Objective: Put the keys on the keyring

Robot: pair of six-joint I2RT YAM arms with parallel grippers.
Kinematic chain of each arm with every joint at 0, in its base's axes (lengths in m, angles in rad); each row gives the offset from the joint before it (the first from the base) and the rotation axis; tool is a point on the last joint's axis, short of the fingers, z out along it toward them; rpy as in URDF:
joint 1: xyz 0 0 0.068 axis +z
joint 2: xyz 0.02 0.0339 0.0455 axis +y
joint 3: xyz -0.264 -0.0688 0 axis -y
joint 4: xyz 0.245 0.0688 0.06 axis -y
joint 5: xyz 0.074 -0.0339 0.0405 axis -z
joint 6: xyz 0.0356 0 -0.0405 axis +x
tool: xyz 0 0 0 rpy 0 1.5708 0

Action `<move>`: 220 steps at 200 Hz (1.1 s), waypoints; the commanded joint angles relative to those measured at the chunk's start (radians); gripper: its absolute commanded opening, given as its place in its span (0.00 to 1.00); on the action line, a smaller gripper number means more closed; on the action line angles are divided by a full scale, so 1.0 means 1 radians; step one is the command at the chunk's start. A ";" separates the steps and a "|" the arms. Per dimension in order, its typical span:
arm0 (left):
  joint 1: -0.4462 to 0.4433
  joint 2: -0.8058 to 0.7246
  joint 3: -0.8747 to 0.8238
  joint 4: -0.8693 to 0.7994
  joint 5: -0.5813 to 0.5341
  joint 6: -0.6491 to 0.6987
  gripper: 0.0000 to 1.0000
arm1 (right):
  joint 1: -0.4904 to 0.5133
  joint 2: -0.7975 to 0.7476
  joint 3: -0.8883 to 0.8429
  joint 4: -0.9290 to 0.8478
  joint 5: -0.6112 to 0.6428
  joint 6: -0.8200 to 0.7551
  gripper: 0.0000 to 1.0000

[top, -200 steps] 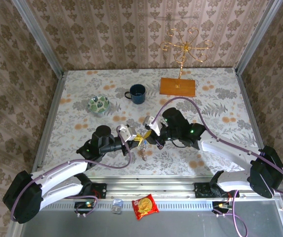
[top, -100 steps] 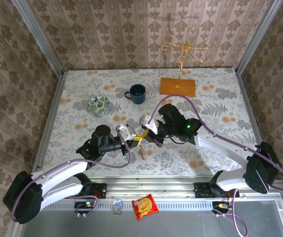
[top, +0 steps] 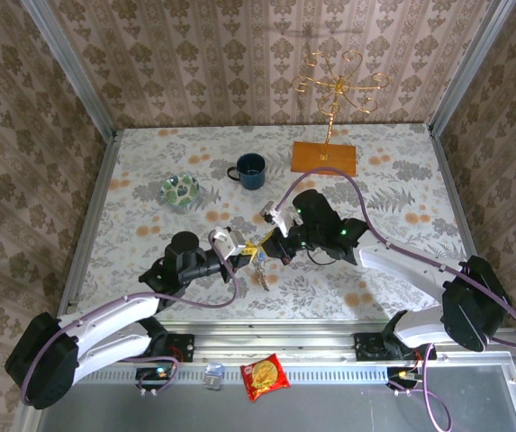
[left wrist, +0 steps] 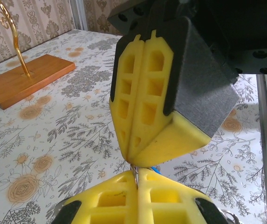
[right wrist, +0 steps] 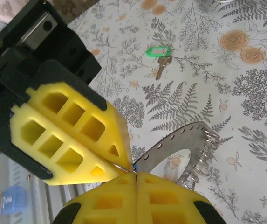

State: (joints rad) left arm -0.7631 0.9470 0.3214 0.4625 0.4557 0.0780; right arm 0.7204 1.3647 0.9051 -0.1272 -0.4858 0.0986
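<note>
Both claws have stayed in nearly the same place. They meet tip to tip. The spot is a bit nearer the near edge than the far edge, about halfway between the left and right edges.

The right claw [top: 267, 243] is clenched tight. Its own camera shows the keyring [right wrist: 180, 144] sticking out of its tips, so it is grasping the keyring. The ring is flat and grey, with little holes and a curly wire edge.

The left claw [top: 247, 249] is clenched tight too. A thin bit of metal goes in between its yellow fingers [left wrist: 110, 200]. A blue bit [left wrist: 154, 170] peeks out right beside them, and I cannot tell what it is.

The green key [right wrist: 160, 58] lies flat on the worktop by itself, well apart from the keyring. It is not on the ring yet.

Toward the far edge are a blue mug [top: 250, 171], a round green dish [top: 180, 190] and a gold wire stand [top: 337, 87] on a wooden base [top: 324, 157]
</note>
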 commanded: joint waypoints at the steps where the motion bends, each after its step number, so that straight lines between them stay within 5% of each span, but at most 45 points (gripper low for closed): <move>1: -0.008 -0.032 -0.005 0.094 0.050 0.002 0.00 | -0.042 0.020 -0.034 0.149 0.023 0.181 0.00; 140: -0.025 -0.021 -0.077 0.283 -0.087 0.027 0.00 | -0.070 0.102 -0.084 0.270 -0.099 0.390 0.00; 220: -0.029 -0.004 -0.081 0.337 -0.077 0.017 0.00 | -0.089 0.053 -0.056 0.144 -0.118 0.298 0.29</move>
State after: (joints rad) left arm -0.7860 0.9424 0.2356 0.7067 0.3500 0.0830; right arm 0.6384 1.4487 0.8310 0.0860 -0.6075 0.4545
